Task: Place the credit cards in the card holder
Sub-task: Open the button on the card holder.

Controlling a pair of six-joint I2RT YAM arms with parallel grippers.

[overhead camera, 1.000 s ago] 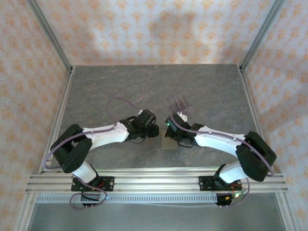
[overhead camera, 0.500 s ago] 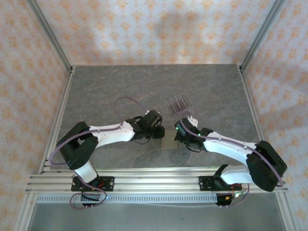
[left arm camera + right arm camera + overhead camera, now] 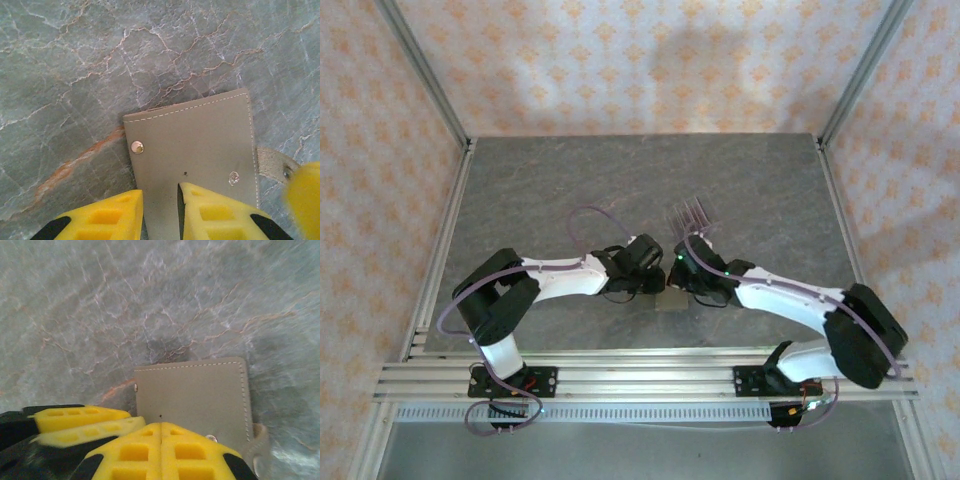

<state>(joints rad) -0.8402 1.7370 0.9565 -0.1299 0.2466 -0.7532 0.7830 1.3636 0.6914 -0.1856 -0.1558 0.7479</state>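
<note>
Marble table [image 3: 75, 75] carries the card holder [image 3: 200, 140], flat.

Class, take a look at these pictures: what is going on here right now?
Both arms meet at the tan card holder, which lies flat on the grey table. The left gripper has its fingers slightly apart at the holder's far edge; whether they grip it cannot be told. The right gripper is shut, its tips over that same edge. A clear slotted rack stands just beyond them.
</note>
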